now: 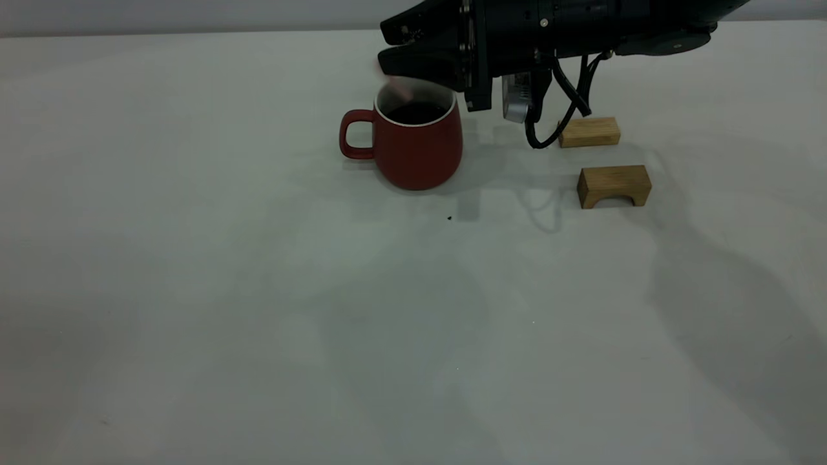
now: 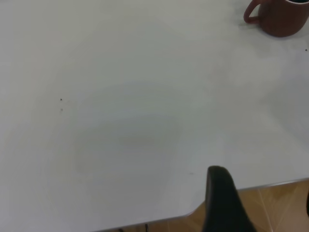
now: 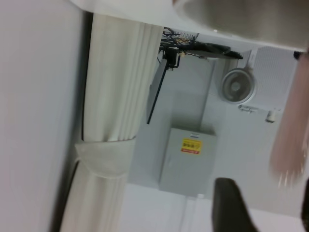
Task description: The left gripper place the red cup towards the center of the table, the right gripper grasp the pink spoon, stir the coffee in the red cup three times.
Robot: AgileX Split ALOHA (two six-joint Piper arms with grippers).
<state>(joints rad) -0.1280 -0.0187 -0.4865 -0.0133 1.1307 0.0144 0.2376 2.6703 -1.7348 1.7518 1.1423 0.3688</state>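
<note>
Pale grey-white table [image 1: 194, 290]: wide, matte, with a few dark specks; bare over most of its width, so the work sits in one small patch toward the middle and far side

Red cup [image 1: 417, 139]: upright on the table near the middle, handle toward the left arm's side; white inside, dark coffee [image 1: 417, 113] visible below the rim. Judged already set where the task wants it, standing free of any claw so it can be stirred

Right gripper [image 1: 413, 48]: reaches in from the right, held roughly level just over the cup's mouth, fingers pointing across the rim. A blurred pink streak, taken as the pink spoon [image 1: 395, 88], hangs from the fingers down into the cup; the claw is judged opening to let go of its handle. The right wrist view looks out at the room and shows the same pink blur beside one finger [image 3: 231, 208]. Step judged: letting the spoon go into the cup; count not readable

Left gripper [image 2: 260, 208]: drawn back at the table's near-left edge, well apart from the cup, which shows far off in its view. Only part of its fingers shows; the claw is open

Two wooden blocks [image 1: 614, 184]: tan, on the table right of the cup, under the right arm's cable; apart from the cup
</note>
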